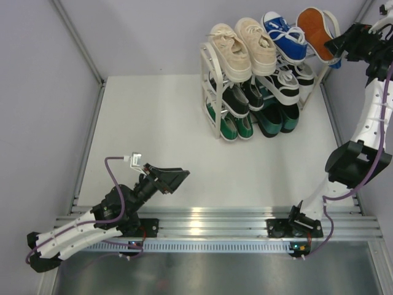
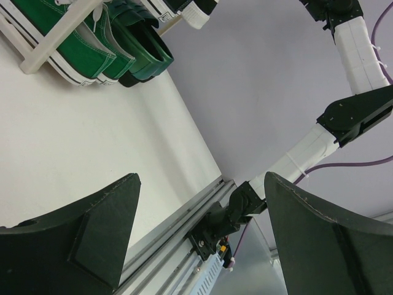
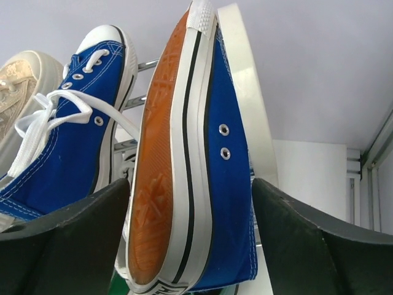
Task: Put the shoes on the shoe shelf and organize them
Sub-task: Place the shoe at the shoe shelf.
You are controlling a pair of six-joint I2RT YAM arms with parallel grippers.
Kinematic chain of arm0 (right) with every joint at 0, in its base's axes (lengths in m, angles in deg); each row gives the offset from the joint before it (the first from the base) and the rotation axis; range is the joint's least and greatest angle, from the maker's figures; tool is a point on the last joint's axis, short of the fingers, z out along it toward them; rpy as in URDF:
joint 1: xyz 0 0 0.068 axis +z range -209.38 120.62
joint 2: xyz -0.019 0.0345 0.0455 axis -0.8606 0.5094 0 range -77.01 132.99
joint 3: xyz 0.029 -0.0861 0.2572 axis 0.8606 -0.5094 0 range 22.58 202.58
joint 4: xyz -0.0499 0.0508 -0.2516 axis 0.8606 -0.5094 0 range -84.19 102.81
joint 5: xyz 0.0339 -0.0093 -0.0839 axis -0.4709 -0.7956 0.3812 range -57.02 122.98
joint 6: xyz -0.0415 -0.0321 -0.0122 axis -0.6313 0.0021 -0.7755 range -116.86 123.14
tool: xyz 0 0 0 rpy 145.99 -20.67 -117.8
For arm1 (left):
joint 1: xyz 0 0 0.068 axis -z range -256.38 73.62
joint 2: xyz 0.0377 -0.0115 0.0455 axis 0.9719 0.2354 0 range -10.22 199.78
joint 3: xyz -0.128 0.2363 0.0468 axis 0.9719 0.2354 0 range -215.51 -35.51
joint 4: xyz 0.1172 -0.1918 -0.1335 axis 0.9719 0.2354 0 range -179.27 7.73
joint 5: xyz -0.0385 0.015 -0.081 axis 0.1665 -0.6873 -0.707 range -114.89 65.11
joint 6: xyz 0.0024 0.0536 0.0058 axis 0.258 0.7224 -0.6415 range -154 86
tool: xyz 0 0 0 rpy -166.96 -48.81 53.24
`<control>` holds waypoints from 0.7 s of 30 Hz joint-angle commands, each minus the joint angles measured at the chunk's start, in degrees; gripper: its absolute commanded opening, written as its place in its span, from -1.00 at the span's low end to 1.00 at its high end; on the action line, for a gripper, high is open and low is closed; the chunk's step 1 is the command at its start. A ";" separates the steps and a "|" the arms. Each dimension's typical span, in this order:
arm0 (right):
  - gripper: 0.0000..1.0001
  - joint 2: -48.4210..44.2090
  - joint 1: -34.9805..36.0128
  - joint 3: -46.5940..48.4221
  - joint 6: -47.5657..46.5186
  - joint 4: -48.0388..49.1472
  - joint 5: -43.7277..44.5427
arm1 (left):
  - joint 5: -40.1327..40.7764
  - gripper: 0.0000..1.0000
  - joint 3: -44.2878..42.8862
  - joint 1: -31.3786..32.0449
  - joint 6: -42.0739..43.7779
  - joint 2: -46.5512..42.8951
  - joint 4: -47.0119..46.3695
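The shoe shelf stands at the back right with shoes on all three tiers. Cream sneakers and one upright blue sneaker sit on top. The second blue sneaker is tipped on its side at the top tier's right end, its orange sole facing left. My right gripper straddles its heel; the jaws are open, and a gap shows at the right finger. Black sneakers and striped sneakers fill the middle, green sneakers and loafers the bottom. My left gripper hangs open and empty.
The shelf's cream end frame rises just behind the tipped sneaker. Grey walls close in on the left and right. An aluminium rail runs along the near edge, carrying the right arm's base.
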 commanded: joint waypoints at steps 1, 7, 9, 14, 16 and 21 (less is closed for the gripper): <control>0.63 -1.96 -0.08 1.31 2.82 1.05 -0.82 | -0.77 0.75 0.16 -0.03 0.94 -0.43 -1.72; 0.36 -1.09 0.63 2.18 1.07 -2.62 0.33 | -0.86 0.75 0.68 -0.03 0.77 -0.51 -2.33; 0.15 0.58 0.72 3.59 0.36 -3.86 0.07 | -1.03 0.75 0.60 -0.03 0.77 -0.43 -2.33; -0.19 1.29 0.72 4.47 -1.04 -4.57 -0.72 | -1.29 0.75 0.33 -0.03 0.77 -0.43 -2.16; -0.41 1.20 0.63 5.00 -1.22 -4.40 -1.60 | -1.21 0.75 0.25 -0.03 0.77 -0.43 -2.07; -0.99 -0.47 0.63 5.53 -0.87 -1.68 -1.96 | -0.77 0.75 -0.02 -0.03 0.94 -0.34 -2.07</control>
